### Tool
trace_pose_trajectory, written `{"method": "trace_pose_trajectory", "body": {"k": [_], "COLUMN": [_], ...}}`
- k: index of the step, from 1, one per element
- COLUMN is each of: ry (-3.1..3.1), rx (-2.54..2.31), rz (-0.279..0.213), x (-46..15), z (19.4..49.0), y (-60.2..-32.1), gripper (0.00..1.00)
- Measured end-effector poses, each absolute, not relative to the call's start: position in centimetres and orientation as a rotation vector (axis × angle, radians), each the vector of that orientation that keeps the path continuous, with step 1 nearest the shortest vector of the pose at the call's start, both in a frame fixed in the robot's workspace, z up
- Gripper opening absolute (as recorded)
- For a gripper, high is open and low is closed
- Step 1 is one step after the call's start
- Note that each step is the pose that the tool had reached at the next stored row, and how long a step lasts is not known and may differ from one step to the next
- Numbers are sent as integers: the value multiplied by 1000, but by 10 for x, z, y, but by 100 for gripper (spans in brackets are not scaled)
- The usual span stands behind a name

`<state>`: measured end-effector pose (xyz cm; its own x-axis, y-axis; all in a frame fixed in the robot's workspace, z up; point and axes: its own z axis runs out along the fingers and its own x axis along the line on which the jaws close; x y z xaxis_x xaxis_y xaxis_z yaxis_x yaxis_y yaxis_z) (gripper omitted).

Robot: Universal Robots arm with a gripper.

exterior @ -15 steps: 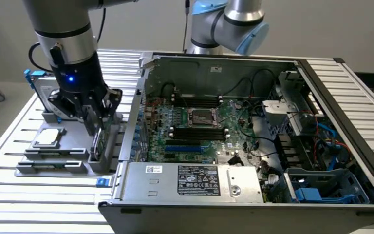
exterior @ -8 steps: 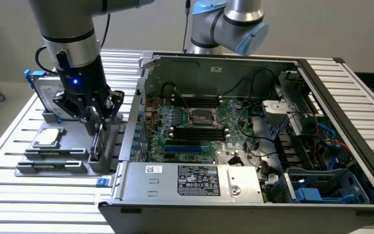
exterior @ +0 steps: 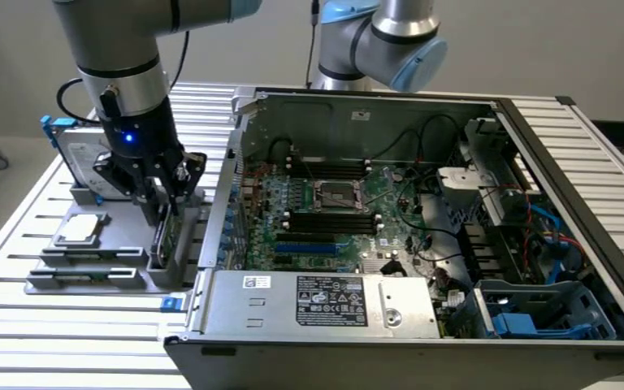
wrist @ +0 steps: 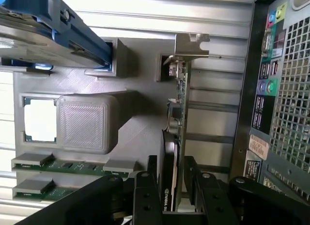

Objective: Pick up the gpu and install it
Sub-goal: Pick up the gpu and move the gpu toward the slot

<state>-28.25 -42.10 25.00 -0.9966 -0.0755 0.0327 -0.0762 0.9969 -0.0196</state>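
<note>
The gpu (wrist: 177, 113) stands on edge in a slot of the grey holder (exterior: 127, 256), left of the computer case in the exterior view. Its green board, black shroud and silver end bracket (wrist: 191, 45) show in the wrist view. My gripper (exterior: 162, 203) (wrist: 172, 159) has come down over the gpu (exterior: 166, 236), with one black finger on each side of the card. The fingers (wrist: 152, 167) are part open, not yet shut on the card, which still rests in its slot.
The open computer case (exterior: 399, 106) with its motherboard (exterior: 334, 211) lies to the exterior view's right. The holder also carries a silver hard drive with blue rails (exterior: 74, 150), a square processor (exterior: 81, 229) and memory sticks (wrist: 58, 164). A second arm (exterior: 383, 41) stands behind the case.
</note>
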Motion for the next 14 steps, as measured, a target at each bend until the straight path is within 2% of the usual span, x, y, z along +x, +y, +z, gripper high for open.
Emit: {"method": "trace_pose_trajectory", "body": {"k": [14], "ry": [-3102], "rx": [110], "rz": [32], "x": [-284], "z": [240], "y": [-418], "gripper": [36]}}
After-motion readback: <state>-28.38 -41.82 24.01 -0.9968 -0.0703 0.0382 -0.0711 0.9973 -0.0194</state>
